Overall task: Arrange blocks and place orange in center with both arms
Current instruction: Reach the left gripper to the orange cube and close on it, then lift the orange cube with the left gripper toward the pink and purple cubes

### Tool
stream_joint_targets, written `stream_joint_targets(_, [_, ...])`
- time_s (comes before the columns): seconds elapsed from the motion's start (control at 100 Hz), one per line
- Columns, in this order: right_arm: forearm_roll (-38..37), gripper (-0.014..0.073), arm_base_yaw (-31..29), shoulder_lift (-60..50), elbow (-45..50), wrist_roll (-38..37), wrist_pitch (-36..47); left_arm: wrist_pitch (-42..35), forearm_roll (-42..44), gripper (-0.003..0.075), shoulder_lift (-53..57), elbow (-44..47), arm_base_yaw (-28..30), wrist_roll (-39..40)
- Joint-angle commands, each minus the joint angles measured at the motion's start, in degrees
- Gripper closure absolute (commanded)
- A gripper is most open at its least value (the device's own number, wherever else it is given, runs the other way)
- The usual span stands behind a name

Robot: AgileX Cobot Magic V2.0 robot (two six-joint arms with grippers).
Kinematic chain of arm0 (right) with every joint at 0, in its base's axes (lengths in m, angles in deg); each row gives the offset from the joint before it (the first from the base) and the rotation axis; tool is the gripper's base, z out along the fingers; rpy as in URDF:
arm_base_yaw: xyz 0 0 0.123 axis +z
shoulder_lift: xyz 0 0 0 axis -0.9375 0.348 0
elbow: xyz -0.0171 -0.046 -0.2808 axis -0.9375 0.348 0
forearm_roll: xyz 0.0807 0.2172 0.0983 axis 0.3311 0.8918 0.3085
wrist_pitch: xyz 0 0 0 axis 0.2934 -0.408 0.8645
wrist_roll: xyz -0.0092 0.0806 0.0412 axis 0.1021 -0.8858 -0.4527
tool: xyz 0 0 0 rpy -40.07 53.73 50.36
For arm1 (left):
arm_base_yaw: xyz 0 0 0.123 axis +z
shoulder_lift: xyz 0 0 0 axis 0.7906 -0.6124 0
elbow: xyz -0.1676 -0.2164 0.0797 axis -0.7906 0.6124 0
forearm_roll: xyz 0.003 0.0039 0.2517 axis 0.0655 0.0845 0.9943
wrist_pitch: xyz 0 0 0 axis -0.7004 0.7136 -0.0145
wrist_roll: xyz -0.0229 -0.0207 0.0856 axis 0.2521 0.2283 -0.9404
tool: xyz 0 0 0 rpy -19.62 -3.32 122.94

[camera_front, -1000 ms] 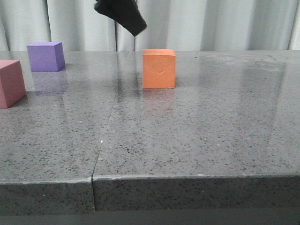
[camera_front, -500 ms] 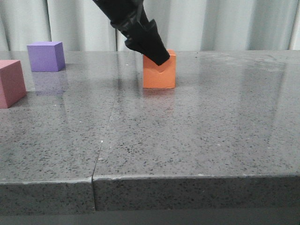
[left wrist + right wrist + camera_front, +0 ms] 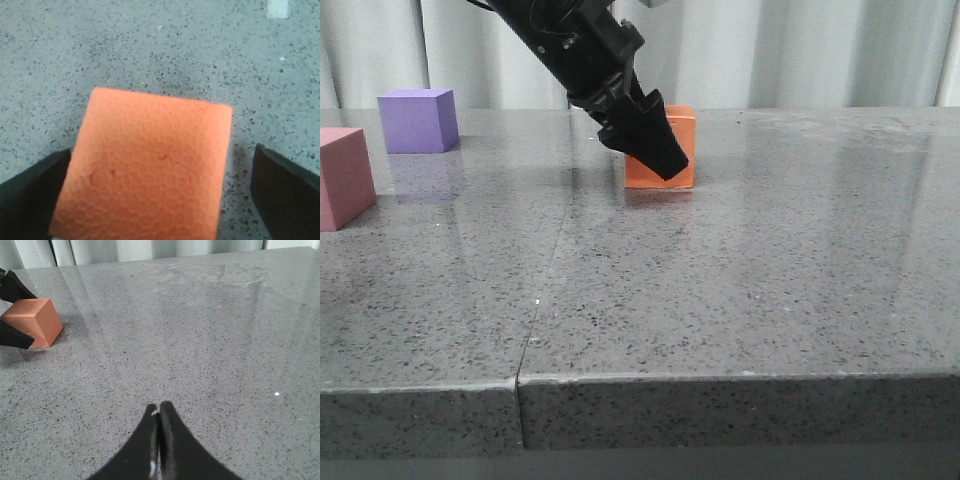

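Observation:
The orange cube [image 3: 687, 135] sits on the grey stone table [image 3: 740, 280], mid-depth and near the centre. My left gripper [image 3: 661, 150] has come down over it from the upper left; one black finger [image 3: 650, 135] covers most of the cube's front face. In the left wrist view the cube [image 3: 150, 165] lies between the two fingers [image 3: 30, 200], and table shows between it and the other finger, so the left gripper [image 3: 157, 200] is open. The purple cube [image 3: 417, 120] stands at the far left and the pink-red cube [image 3: 342, 178] at the left edge. My right gripper [image 3: 159, 409] is shut and holds nothing, well away from the orange cube [image 3: 36, 322].
A seam [image 3: 545, 290] runs through the tabletop from front to back. The table's front edge [image 3: 720, 378] is close to the camera. Pale curtains [image 3: 800, 50] hang behind the table.
The left arm has come down from above the table. Its fingers, high over the orange cube a second ago, now straddle the cube. The three cubes have not moved.

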Motion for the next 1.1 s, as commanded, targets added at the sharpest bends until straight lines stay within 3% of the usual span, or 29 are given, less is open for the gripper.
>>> stream_joint_targets(0.0, [-1.39, 0.0661, -0.13, 0.52, -1.34, 0.72, 4.06, -1.01, -3.0, 0.0056, 3.54, -1.93, -0.56, 0.48])
stream_joint_targets(0.25, [-1.39, 0.0661, -0.13, 0.52, -1.34, 0.72, 4.06, -0.88, -3.0, 0.0309, 3.54, -1.93, -0.56, 0.48])
stream_joint_targets(0.56, [-1.39, 0.0661, -0.13, 0.52, -1.34, 0.72, 4.06, -1.04, -3.0, 0.0321, 4.45, -1.93, -0.44, 2.14])
stream_joint_targets(0.68, [-1.39, 0.0661, -0.13, 0.52, -1.34, 0.72, 4.06, -3.65, -0.41, 0.0321, 6.16, -1.93, -0.22, 10.62])
stream_joint_targets(0.78, [-1.39, 0.0661, -0.13, 0.52, -1.34, 0.72, 4.06, -5.65, 5.14, 0.0321, 8.15, -1.93, 0.16, 22.36])
stream_joint_targets(1.09, [-1.39, 0.0661, -0.13, 0.52, -1.34, 0.72, 4.06, -4.88, 22.01, 0.0337, 13.97, -1.73, 3.28, 53.06])
